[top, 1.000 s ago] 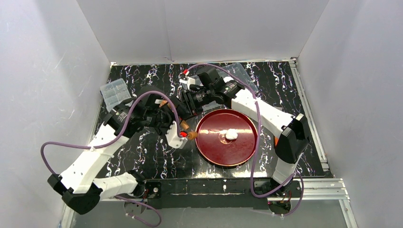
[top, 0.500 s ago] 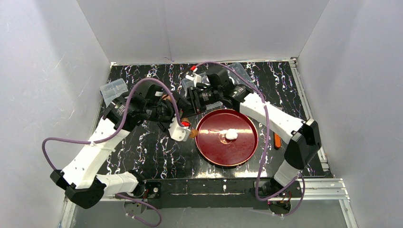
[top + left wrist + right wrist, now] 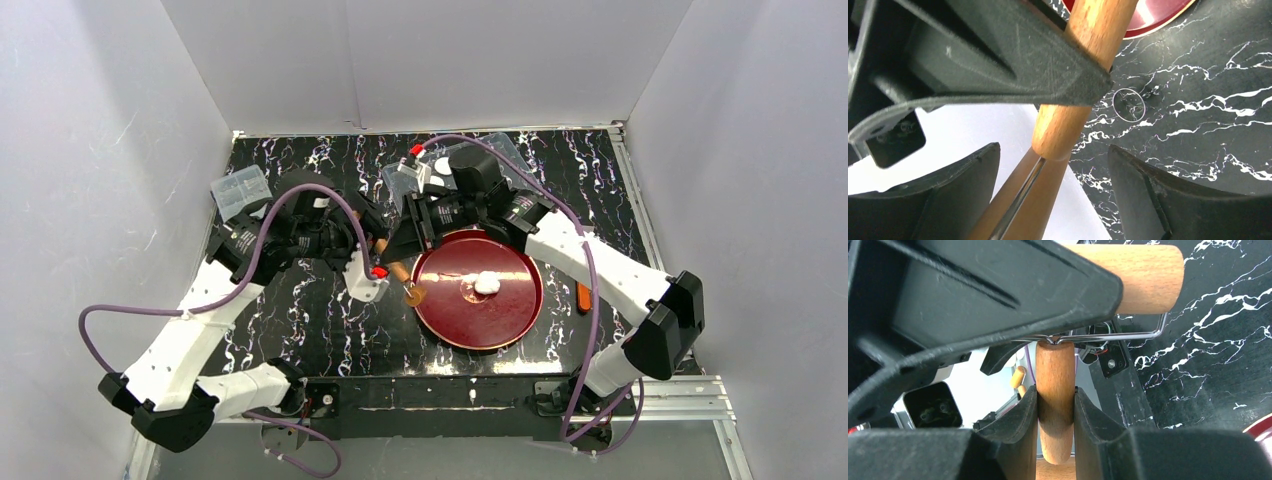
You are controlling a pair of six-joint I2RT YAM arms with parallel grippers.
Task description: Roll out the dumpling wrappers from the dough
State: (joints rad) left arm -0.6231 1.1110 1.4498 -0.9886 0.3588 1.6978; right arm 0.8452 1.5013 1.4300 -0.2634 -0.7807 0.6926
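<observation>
Seemingly mid-handover: right gripper (image 3: 1055,395) clamps the rolling pin (image 3: 1054,360); left gripper (image 3: 1053,150), wide around it, must close before rolling the dough (image 3: 487,284).

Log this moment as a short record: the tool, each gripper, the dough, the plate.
tool: wooden roller on a wire fork, with a wooden handle
right gripper: jaws shut on the roller's handle
left gripper: jaws open, one on each side of the roller's wood
dough: one small white lump, not rolled out, lying on the plate
plate: round, dark red, on the black marbled table
roller over dough: no, it is held off the plate's left edge
</observation>
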